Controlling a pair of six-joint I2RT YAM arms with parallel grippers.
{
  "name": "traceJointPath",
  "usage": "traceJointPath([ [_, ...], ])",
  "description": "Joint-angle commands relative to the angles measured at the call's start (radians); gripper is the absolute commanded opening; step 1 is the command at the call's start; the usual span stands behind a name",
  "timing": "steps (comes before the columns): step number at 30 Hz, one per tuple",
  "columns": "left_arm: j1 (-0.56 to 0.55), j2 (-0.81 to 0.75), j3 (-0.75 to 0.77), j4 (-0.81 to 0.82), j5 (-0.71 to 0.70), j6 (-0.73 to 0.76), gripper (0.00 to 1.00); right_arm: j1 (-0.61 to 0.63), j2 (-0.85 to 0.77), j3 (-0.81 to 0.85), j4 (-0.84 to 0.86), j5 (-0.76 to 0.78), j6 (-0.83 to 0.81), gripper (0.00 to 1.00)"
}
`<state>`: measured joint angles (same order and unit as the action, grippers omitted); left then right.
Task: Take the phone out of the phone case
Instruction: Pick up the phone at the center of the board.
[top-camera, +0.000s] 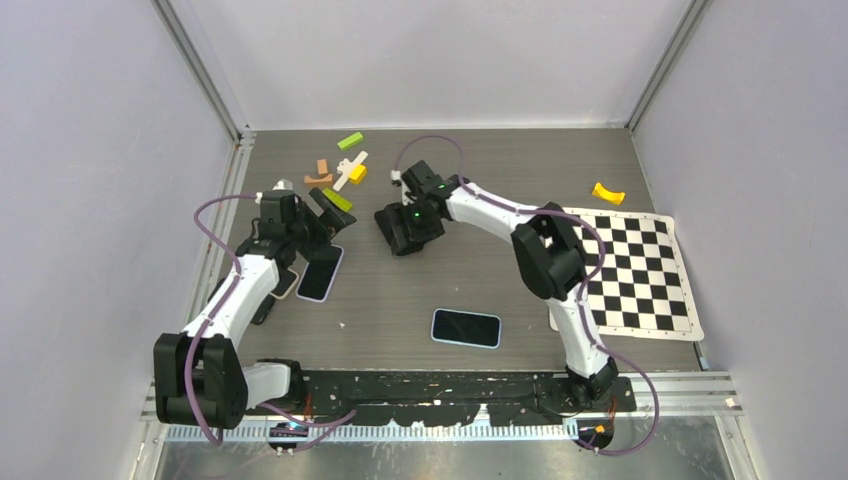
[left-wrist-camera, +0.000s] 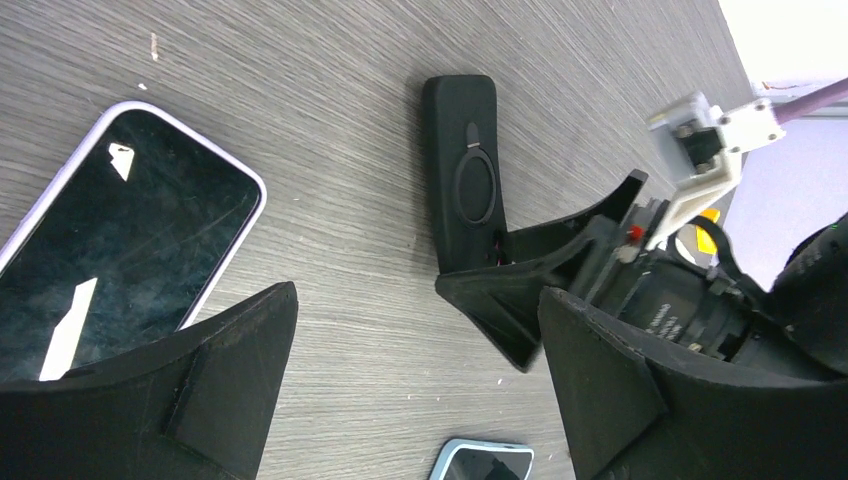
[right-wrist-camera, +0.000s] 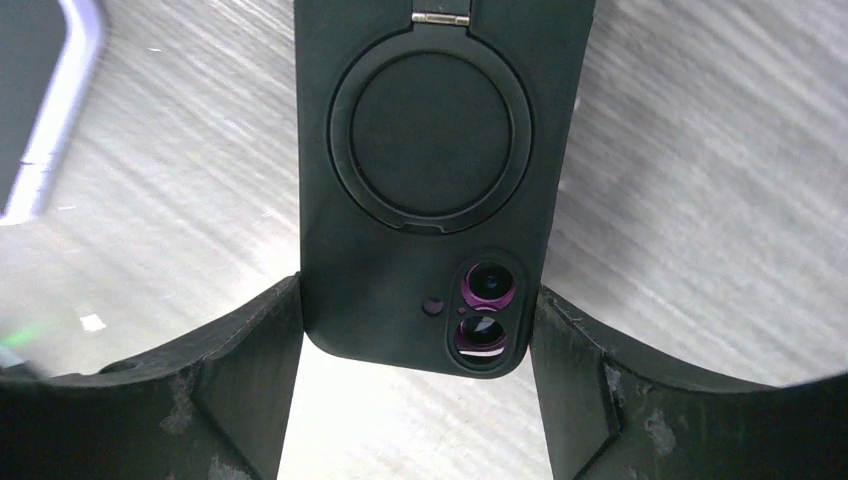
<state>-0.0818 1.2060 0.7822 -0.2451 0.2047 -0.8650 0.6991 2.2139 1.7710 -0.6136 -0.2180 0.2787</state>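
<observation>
Now your right gripper (right-wrist-camera: 418, 295) pinches the black case (right-wrist-camera: 430, 130) at its camera end, phone (right-wrist-camera: 487, 283) inside; your left gripper (left-wrist-camera: 415, 295) hangs wide open nearby. Next, likely pass the case to your left gripper.

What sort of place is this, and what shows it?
Likely a robotics lab test cell: plain grey enclosure walls, a dark wood-grain table, a black-and-white chequered mat and small coloured blocks.
</observation>
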Motion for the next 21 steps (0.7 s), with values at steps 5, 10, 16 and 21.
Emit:
traceJointPath([
  [5,0.006,0.063,0.009,0.101,0.150,-0.013,0.93,-0.122,-0.260,-0.373,0.660,-0.448,0.602,0.32],
  [10,-0.004,0.136,0.032,0.144,0.250,-0.014,0.93,-0.142,-0.273,-0.546,1.083,-0.545,0.891,0.31],
  [16,-0.035,0.200,0.059,0.156,0.244,-0.033,0.94,-0.141,-0.239,-0.634,1.312,-0.583,1.027,0.29],
  [21,-0.035,0.224,0.061,0.192,0.192,-0.075,0.96,-0.127,-0.264,-0.683,1.285,-0.574,0.968,0.27],
])
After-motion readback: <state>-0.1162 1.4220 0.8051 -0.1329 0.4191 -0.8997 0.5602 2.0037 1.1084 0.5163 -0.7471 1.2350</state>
